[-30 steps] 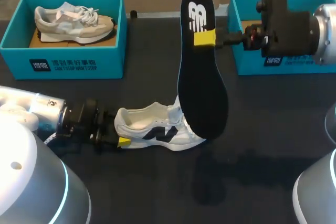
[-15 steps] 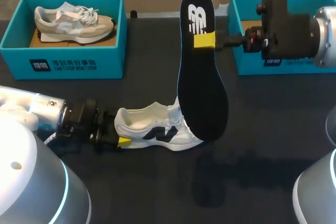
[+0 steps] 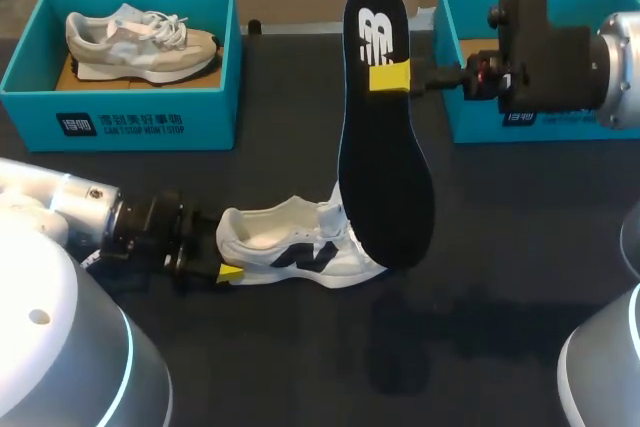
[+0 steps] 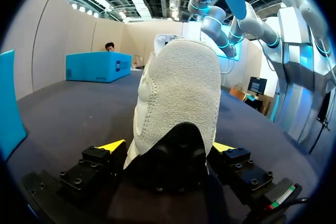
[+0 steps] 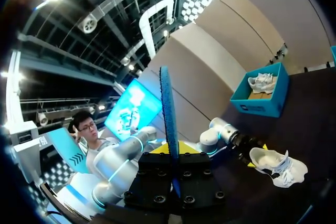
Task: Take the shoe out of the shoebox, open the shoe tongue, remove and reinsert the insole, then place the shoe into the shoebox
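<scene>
The white sneaker (image 3: pixel 300 252) lies on its sole on the dark table (image 3: pixel 300 367), toe toward the right arm's side. The left gripper (image 3: pixel 225 269) is clamped on its heel. In the left wrist view the padded heel (image 4: pixel 178 103) fills the space between the yellow tips of that gripper (image 4: pixel 168 150), both of which press against it.

High above the table stands the black insole (image 3: pixel 385 137), upright, logo end up. Its lower end covers part of the sneaker's toe from the head camera. The right gripper (image 3: pixel 392 77) pinches the insole near its upper end. From the right wrist the insole (image 5: pixel 169 129) shows edge-on, squeezed between the fingers of that gripper (image 5: pixel 176 148), with the sneaker (image 5: pixel 275 163) beyond on the table.

Behind the sneaker, toward its heel side, an open teal shoebox (image 3: pixel 120 122) holds a beige sneaker (image 3: pixel 140 42). Behind its toe side sits another teal shoebox (image 3: pixel 470 117), largely hidden by the right arm (image 3: pixel 560 57).
</scene>
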`<action>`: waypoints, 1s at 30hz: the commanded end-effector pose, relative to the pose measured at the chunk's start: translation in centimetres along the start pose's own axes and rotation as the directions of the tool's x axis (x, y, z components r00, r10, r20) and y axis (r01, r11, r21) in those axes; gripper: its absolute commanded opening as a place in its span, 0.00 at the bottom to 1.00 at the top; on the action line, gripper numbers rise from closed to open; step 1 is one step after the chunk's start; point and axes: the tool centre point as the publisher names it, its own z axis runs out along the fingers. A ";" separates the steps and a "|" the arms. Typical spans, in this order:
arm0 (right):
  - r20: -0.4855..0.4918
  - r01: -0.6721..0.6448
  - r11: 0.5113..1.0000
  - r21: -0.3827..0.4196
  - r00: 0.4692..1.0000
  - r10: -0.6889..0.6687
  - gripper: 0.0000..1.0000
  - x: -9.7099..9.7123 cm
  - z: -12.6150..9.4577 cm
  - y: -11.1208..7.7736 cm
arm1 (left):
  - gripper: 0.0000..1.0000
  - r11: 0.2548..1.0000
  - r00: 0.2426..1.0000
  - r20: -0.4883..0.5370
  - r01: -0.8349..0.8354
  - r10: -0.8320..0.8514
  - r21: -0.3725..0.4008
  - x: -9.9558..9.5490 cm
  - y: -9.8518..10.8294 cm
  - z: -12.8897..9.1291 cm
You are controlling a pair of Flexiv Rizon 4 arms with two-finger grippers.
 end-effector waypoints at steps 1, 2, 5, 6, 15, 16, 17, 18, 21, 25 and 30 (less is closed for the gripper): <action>0.002 -0.002 1.000 0.001 1.000 0.002 0.00 0.0 0.2 0.0 | 1.00 0.999 1.000 0.003 0.002 -0.001 -0.046 0.5 -0.7 -0.7; 0.002 -0.002 1.000 0.001 1.000 0.002 0.00 0.0 0.2 0.0 | 1.00 0.998 1.000 0.007 0.003 -0.003 -0.065 0.6 -0.9 -0.8; 0.002 -0.002 1.000 0.001 1.000 0.002 0.00 0.0 0.2 0.0 | 1.00 0.994 1.000 0.001 0.004 -0.004 -0.105 0.7 -1.3 -1.1; 0.002 -0.002 1.000 0.001 1.000 0.002 0.00 0.0 0.2 0.0 | 1.00 0.992 1.000 0.000 0.004 -0.004 -0.127 0.7 -1.5 -1.2; 0.002 -0.002 1.000 0.001 1.000 0.002 0.00 0.0 0.2 0.0 | 1.00 0.959 0.999 0.005 0.035 -0.035 -0.282 0.8 -2.6 -2.0; 0.002 -0.002 1.000 0.001 1.000 0.002 0.00 0.0 0.2 0.0 | 1.00 0.957 0.999 0.004 0.034 -0.034 -0.288 0.8 -2.7 -2.1; 0.002 -0.002 1.000 0.001 1.000 0.002 0.00 0.0 0.2 0.0 | 1.00 0.952 0.999 0.005 0.035 -0.035 -0.305 0.8 -2.9 -2.2; 0.002 -0.002 1.000 0.001 1.000 0.002 0.00 0.0 0.2 0.0 | 1.00 0.949 0.999 0.005 0.033 -0.033 -0.314 0.8 -3.1 -2.3; 0.002 -0.002 1.000 0.001 1.000 0.002 0.00 0.0 0.2 0.0 | 1.00 0.933 0.999 0.012 0.033 -0.031 -0.357 0.8 -3.5 -2.6; 0.002 -0.002 1.000 0.001 1.000 0.002 0.00 0.0 0.2 0.0 | 1.00 0.906 1.000 0.017 0.027 -0.021 -0.423 0.8 -4.0 -3.0; 0.002 -0.002 1.000 0.001 1.000 0.002 0.00 0.0 0.2 0.0 | 1.00 0.884 0.999 0.038 0.034 -0.018 -0.466 1.2 -4.5 -3.6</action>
